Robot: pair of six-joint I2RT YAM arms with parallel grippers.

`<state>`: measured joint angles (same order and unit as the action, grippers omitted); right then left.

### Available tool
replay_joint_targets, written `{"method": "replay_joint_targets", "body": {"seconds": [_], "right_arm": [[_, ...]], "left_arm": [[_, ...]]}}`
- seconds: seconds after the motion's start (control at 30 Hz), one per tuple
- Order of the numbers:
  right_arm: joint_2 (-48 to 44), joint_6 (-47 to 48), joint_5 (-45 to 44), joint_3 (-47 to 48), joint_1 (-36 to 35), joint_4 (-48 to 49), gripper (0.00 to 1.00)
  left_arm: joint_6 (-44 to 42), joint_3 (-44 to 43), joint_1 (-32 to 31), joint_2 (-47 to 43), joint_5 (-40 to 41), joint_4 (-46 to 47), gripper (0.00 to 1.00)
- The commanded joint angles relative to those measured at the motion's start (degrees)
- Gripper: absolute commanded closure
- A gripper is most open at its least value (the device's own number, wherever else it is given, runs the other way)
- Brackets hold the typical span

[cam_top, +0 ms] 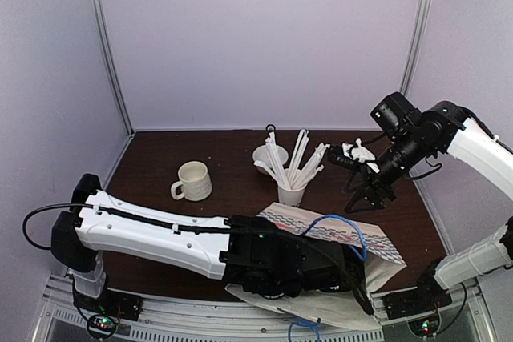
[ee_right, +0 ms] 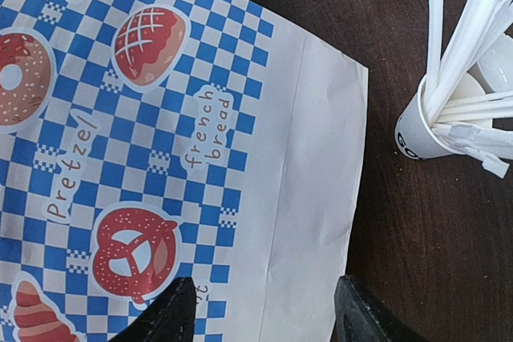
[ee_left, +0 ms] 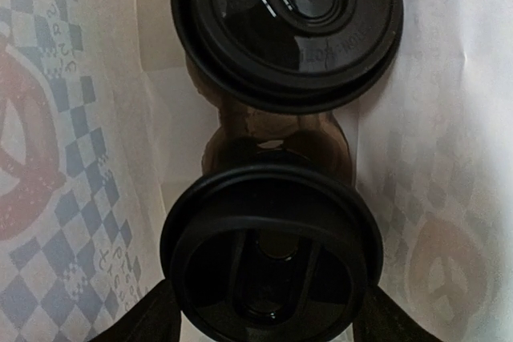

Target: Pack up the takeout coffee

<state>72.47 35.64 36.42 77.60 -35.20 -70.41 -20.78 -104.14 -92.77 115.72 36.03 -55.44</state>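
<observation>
Two takeout coffee cups with black lids stand inside the paper bag in the left wrist view, the far one above the near one. My left gripper reaches down into the bag, and its dark fingers press in under the near lid from both sides. From above, the left arm's end is buried in the bag. My right gripper hangs open over the bag's far edge. In its own view, the right gripper has the printed bag below it.
A cream mug sits at the left middle of the brown table. A white cup of stirrers stands just behind the bag, close to the right gripper, and also appears at the right wrist view's edge as the stirrer cup.
</observation>
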Motion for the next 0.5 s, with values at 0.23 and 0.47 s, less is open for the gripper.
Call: {"method": "replay_joint_targets", "body": {"seconds": [0.23,0.47], "right_arm": [[1.65,0.13,-0.04,-0.79,0.39,0.62,0.37],[2.29,0.96,2.25,-0.17,4.83,-0.92,0.38]], "left_arm": [[-2.20,3.05,3.06,-0.14,-1.92,6.50,0.35],[-2.98,1.96,5.33,0.41,-6.30,7.31,0.35]]}}
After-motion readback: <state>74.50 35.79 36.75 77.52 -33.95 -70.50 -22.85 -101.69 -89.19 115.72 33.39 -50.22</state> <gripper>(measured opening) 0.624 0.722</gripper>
